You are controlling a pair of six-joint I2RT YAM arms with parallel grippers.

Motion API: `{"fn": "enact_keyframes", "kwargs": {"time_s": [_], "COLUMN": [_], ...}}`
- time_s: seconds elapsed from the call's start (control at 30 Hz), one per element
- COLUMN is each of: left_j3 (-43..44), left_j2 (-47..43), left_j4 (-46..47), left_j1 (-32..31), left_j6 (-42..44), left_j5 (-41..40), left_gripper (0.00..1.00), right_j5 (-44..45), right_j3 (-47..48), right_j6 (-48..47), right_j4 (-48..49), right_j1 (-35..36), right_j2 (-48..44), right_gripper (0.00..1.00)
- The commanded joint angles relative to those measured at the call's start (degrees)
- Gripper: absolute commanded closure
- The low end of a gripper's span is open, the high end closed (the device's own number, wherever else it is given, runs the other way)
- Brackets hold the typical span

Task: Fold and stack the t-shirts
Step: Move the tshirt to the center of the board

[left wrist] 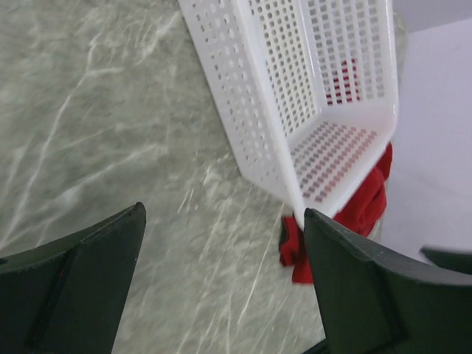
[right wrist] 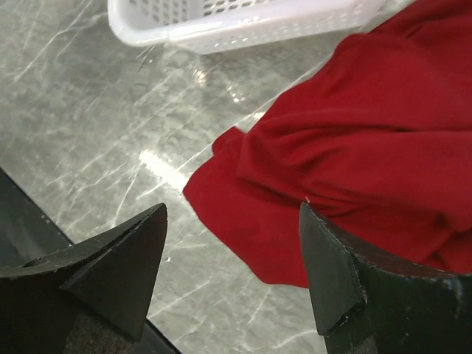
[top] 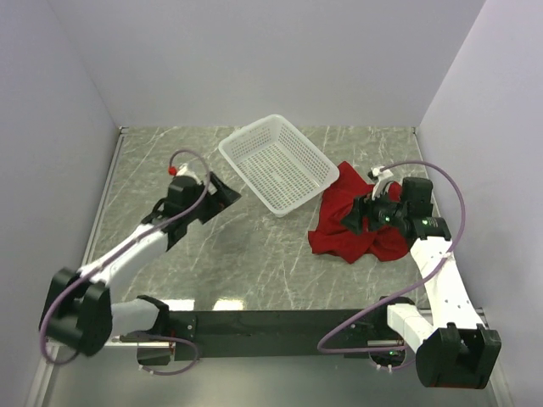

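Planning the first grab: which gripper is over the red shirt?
The right gripper, open over the red shirt beside the basket. The left gripper is open over bare table on the basket's other side.

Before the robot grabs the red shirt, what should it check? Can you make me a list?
1. The right tool is open: ok, spread wide and holding nothing.
2. The right tool is above the red t-shirt: ok.
3. The red t-shirt lies flat: not ok, it is crumpled in a heap.
4. The red t-shirt is free of the white basket: cannot tell, its edge reaches the basket's corner.
5. The left tool is open and empty: ok, it points toward the basket.
6. There is bare table for folding: ok, in front of the basket.
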Motion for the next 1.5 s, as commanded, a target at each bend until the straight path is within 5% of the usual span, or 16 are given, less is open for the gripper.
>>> {"fn": "enact_keyframes", "kwargs": {"time_s": [0.0, 0.2, 0.3, 0.5, 0.53, 0.6, 0.73, 0.9, 1.07, 1.47], "left_j3": [9.17, 27.26, 38.42, 49.37, 49.46, 49.72, 48.15, 38.58, 33.29, 49.25], "left_j2": [7.00, 26.07, 35.39, 44.47, 44.47, 44.12, 42.28, 35.09, 30.76, 44.90], "left_j4": [-1.96, -13.04, -25.78, -38.64, -38.56, -39.52, -39.52, -36.72, -37.85, -36.70], "left_j1": [-3.93, -9.83, -11.76, -13.44, -13.53, -13.09, -10.28, 0.69, 11.32, 18.81], "left_j6": [-4.62, -13.31, -18.94, -21.77, -21.16, -20.28, -13.88, -12.62, -21.93, -31.34], "left_j5": [-8.21, -17.71, -22.52, -28.96, -29.57, -31.76, -34.49, -32.40, -31.25, -23.25], "left_gripper": [0.07, 0.06, 0.13, 0.51, 0.68, 0.83, 0.92, 0.97, 0.99, 0.94], "right_j5": [-3.52, -3.87, -3.61, -3.35, -3.35, -3.35, -3.43, -3.96, -4.49, -4.40], "right_j3": [-0.45, -1.06, -1.24, -1.33, -1.33, -1.07, -0.63, -0.62, -0.45, -0.45], "right_j6": [0.86, 1.74, 1.74, 1.83, 1.92, 2.00, 2.01, 2.00, 2.53, 1.39], "right_j4": [3.82, 5.13, 5.31, 5.66, 5.75, 5.75, 5.75, 5.84, 6.54, 6.28], "right_j1": [-0.45, -0.45, -0.53, -0.53, -0.53, -0.62, -0.80, -1.06, -1.24, -1.32], "right_j2": [-0.84, -0.67, -0.75, -0.49, -0.40, -0.05, 0.65, 1.27, 2.41, 2.76], "right_gripper": [0.22, 0.22, 0.22, 0.22, 0.22, 0.22, 0.22, 0.22, 0.22, 0.22]}}
